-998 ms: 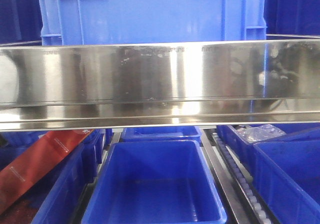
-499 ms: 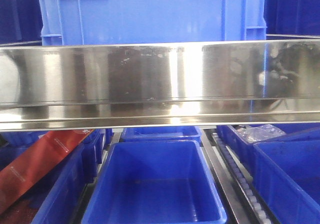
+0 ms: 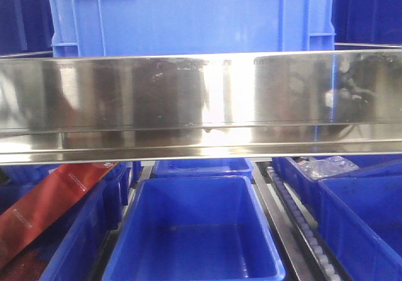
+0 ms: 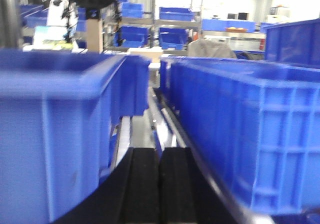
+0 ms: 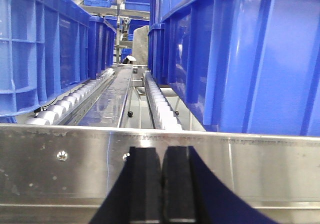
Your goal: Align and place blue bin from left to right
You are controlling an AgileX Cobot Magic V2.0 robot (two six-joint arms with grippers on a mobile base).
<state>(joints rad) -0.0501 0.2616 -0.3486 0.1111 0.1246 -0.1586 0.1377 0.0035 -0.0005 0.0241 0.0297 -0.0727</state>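
Facing front: blue bin [image 3: 188,17] stands on the upper shelf behind a steel rail [image 3: 201,105]; no gripper visible.
Left wrist: left gripper [image 4: 159,184] closed, empty; blue bin [image 4: 250,134] just to its right.
Right wrist: right gripper [image 5: 162,184] closed, empty, before the rail [image 5: 250,169]; bin [image 5: 240,53] beyond, up-right.

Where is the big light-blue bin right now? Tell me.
In the front view the blue bin sits at top centre, on the upper level just behind the shiny steel rail, above the smaller dark-blue tub on the lower level.
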